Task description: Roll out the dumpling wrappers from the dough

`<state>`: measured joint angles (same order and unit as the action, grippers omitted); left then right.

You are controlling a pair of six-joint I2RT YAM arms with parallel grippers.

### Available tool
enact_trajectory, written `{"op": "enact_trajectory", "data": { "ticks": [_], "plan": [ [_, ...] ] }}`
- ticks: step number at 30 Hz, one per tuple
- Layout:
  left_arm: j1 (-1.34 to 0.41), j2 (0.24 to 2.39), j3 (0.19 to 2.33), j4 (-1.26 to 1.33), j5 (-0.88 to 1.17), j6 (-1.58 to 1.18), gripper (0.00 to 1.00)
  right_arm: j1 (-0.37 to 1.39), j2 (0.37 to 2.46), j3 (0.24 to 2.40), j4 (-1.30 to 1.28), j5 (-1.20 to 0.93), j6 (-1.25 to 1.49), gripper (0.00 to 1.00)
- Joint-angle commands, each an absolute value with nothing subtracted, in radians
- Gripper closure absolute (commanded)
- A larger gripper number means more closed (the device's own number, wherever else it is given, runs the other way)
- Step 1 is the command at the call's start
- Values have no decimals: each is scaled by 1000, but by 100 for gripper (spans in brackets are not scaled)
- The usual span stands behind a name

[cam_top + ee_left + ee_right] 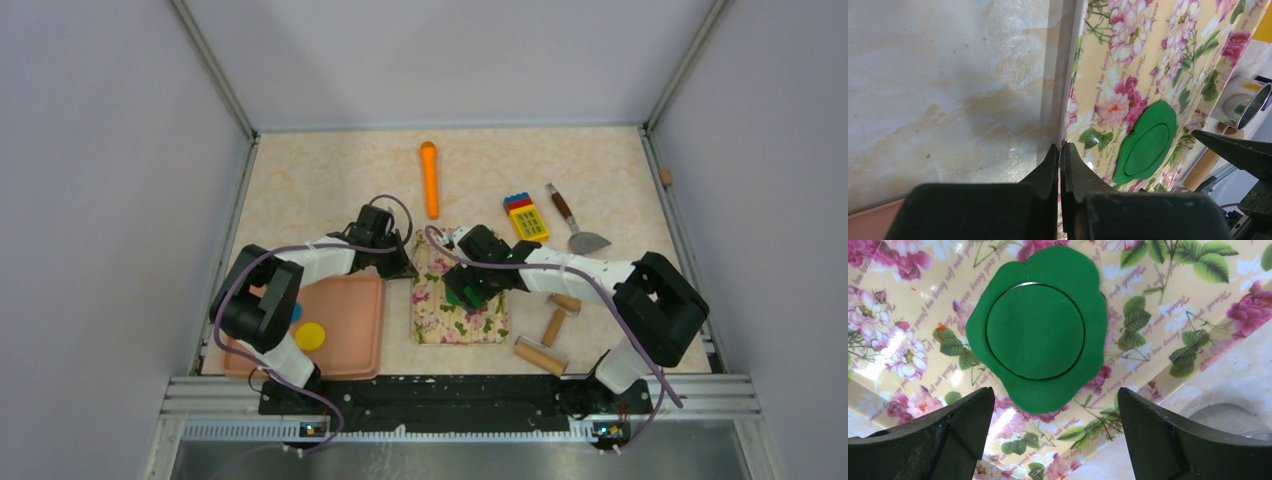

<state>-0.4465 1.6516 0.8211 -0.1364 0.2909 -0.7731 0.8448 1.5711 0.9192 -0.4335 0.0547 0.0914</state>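
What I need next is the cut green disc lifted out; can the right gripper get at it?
Probably yes. The right gripper hangs open directly above the disc, nothing between them; the left gripper sits shut at the mat's edge. Flush within the dough, the disc may be awkward to pinch.

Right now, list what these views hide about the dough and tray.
Top view: the dough, mostly under the right pincer.
Top view: blue disc on the tray, half behind the left arm.
Left wrist: whether the left pincer pinches the mat, masked by its fingers.

Dark green dough [1048, 396] lies on a yellow mat [1158, 300] patterned with pink flowers.
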Motion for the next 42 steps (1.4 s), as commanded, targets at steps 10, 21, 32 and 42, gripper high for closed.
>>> {"op": "enact_trajectory", "data": {
  "ticks": [10, 21, 32, 42],
  "plan": [
    [-433, 1647, 787, -175, 236, -795, 100, 863, 1604, 945, -412, 80, 149, 4],
    [-419, 1649, 789, -171, 245, -785, 100, 844, 1603, 909, -423, 135, 122, 16],
    [-416, 1654, 789, -157, 253, -769, 100, 804, 1564, 897, -423, 16, 110, 15],
    [-416, 1663, 793, -155, 267, -764, 100, 799, 1541, 959, -437, -109, 122, 8]
  ]
}}
